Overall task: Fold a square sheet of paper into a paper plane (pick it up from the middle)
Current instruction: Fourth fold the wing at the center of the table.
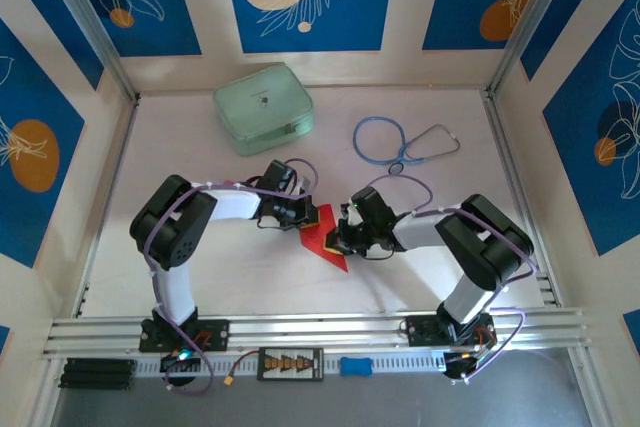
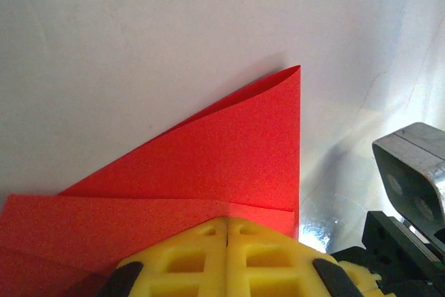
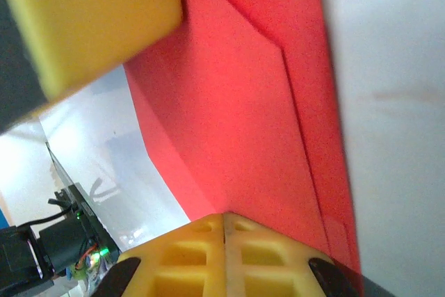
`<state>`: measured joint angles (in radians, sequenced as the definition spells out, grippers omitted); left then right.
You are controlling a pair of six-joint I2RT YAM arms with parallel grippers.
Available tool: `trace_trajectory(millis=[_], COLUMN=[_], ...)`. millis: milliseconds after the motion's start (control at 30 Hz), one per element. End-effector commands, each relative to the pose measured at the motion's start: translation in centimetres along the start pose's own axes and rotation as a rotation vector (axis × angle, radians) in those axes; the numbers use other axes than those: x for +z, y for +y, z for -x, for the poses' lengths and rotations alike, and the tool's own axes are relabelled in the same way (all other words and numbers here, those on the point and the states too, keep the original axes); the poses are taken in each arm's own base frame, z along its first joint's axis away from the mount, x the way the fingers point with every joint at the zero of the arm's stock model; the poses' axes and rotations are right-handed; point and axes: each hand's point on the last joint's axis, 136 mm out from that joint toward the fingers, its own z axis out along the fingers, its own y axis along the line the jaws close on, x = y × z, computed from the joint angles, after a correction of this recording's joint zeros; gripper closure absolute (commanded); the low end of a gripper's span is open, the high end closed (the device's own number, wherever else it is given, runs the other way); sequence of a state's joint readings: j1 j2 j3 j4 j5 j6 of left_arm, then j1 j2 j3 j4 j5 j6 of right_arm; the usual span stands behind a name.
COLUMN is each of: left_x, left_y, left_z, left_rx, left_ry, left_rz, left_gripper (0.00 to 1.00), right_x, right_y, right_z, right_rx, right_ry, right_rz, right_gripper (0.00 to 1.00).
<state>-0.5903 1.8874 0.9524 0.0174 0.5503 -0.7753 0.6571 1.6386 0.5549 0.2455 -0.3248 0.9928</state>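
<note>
The red square sheet of paper [image 1: 326,239] lies folded on the white table between the two arms. In the left wrist view it shows a triangular flap [image 2: 236,151] rising to a point, with a straight crease just ahead of the fingers. My left gripper [image 2: 227,222] is shut, its yellow tips resting on the paper at that crease. My right gripper [image 3: 224,217] is shut too, its tips down on a layered fold of the paper [image 3: 236,123]. In the top view the left gripper [image 1: 311,219] and right gripper [image 1: 340,238] nearly meet over the sheet.
A pale green case [image 1: 263,107] stands at the back, a blue stethoscope [image 1: 400,142] to its right. Aluminium rails [image 1: 320,332] run along the near edge. The left gripper's yellow finger [image 3: 90,26] hangs close in the right wrist view.
</note>
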Motion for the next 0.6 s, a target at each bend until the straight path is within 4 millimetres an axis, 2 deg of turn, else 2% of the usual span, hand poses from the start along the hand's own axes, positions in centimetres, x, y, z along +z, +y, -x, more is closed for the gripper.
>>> trace_trajectory(millis=[0,200,400,567], left_x=[0.4,0.5,0.5,0.6], left_y=[3.9,3.9,4.0,4.0], left_z=[-0.9,-0.9,-0.9,-0.9], left_rx=[-0.058,-0.064,-0.066,-0.065], left_ry=[0.024,0.027,0.028,0.029], left_rz=[0.113,0.112,0.114,0.114], left_gripper=[0.95,0.95,0.95,0.95], right_x=[-0.8,-1.2,-2.5,-3.3], right_y=[-2.4,-4.9,-4.6,-6.7], right_z=[-2.3,-3.7,-4.5,-5.7], right_rx=[0.067,0.113,0.097,0.124], right_ry=[0.055,0.060,0.036,0.036], right_rz=[-0.064,-0.087,-0.065,-0.114], right_gripper=[0.97,0.97,0.96,0.96])
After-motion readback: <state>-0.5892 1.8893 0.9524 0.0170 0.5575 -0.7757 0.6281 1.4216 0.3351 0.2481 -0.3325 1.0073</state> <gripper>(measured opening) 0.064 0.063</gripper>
